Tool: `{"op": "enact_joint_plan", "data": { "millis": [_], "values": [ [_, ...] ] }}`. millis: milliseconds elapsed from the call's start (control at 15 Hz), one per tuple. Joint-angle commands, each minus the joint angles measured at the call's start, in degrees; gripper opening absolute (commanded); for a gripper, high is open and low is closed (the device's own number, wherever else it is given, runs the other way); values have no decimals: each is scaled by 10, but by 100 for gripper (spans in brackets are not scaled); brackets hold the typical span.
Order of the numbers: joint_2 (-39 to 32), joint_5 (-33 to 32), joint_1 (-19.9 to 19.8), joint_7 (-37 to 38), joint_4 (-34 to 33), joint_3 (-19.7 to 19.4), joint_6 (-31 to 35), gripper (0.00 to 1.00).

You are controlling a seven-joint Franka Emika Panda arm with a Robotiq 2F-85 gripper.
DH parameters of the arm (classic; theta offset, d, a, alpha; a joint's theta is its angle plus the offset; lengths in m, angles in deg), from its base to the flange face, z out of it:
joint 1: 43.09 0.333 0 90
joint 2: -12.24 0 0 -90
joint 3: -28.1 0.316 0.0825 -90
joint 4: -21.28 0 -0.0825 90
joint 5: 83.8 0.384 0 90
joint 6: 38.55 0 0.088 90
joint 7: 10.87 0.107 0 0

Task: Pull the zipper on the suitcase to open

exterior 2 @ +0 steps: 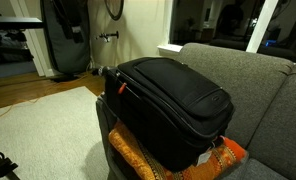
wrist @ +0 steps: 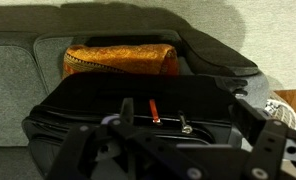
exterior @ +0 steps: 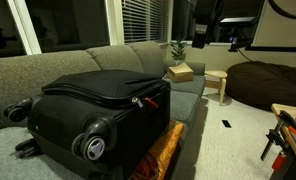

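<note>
**Zipper pull on suitcase's front edge, fingers spread**

Zipper [wrist: 153,108]: thin dark track along the lid edge, with a small reddish tag hanging at the front. Suitcase [exterior: 98,95]: black woven fabric, a soft-sided boxy shape lying flat. Its black spinner wheels [exterior: 91,147] have grey hubs. It sits on a grey textured couch [exterior 2: 258,90], partly on an orange patterned cushion [wrist: 118,62]. In the wrist view the fingers [wrist: 260,132] are dark and angular, set wide apart near the tag and pinching nothing.
</note>
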Motion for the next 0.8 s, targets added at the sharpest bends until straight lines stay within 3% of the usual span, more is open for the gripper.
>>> {"op": "enact_joint_plan", "data": {
  "millis": [0, 733],
  "values": [
    [-34, 10, 1, 2, -11, -7, 48, 100],
    [-139, 77, 14, -25, -46, -19, 113, 100]
  ]
}}
